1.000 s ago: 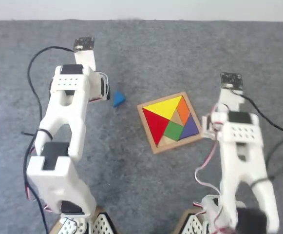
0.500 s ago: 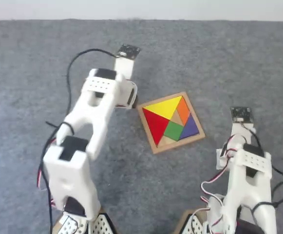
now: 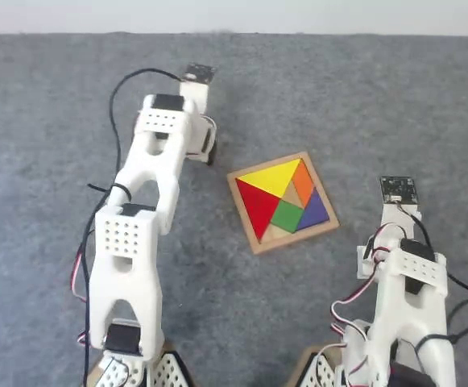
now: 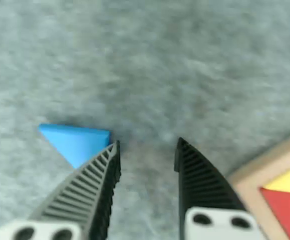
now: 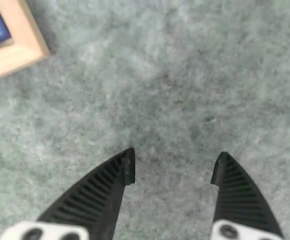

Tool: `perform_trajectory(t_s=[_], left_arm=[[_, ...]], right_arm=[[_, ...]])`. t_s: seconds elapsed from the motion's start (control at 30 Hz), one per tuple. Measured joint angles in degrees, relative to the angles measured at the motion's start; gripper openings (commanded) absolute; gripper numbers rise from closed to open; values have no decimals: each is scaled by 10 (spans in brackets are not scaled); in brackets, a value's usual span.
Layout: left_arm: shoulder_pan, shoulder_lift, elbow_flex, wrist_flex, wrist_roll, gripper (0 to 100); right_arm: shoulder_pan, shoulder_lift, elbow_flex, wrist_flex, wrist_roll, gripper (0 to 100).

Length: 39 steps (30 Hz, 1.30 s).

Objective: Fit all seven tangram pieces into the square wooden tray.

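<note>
Caught, nearest the arm bases, the right claw (image 5: 172,167) released, with both black fingers spread wide above bare grey counter (image 3: 395,97). Held nothing. Placed it just off one corner of the square wooden tray (image 3: 298,235), with a sliver of the indigo piece (image 3: 316,210) showing inside that corner in the right wrist view.

Found the tray lying flat at mid-counter between the two arms, turned corner-first toward the bases. Counted five coloured pieces seated inside:
- a large yellow triangle (image 3: 274,177) along the far side
- a large red triangle (image 3: 254,205) on the side toward the left arm
- a green square (image 3: 287,215) near the middle
- an orange piece (image 3: 302,184) at the far edge
- the indigo piece at the corner toward the right arm

Noted two pale, wood-coloured patches among them, one by the near corner and one at the centre. Could not tell bare tray floor from unpainted pieces there.

Showed, farther out, the left claw (image 4: 147,145) released as well, fingers apart and pointed down at the counter just beyond the tray's corner on the left arm's side. Located the blue triangle (image 4: 75,140) flat on the counter outside the tray, beside the claw finger farther from the tray and not between the two fingers. Could not settle contact between that fingertip and the triangle's corner.
</note>
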Motion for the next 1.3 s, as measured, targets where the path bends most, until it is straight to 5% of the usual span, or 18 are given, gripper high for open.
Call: perform_trajectory(t_s=[0.33,0.67,1.3], left_arm=[[-18,24,-154,105,-2,166],[-48,105,-237,112,78,166],[-63,195,-353,194,107,164]], right_arm=[[-18,0,2,0,1,263],[-15,0,2,0,1,263],[-17,0,2,0,1,263]])
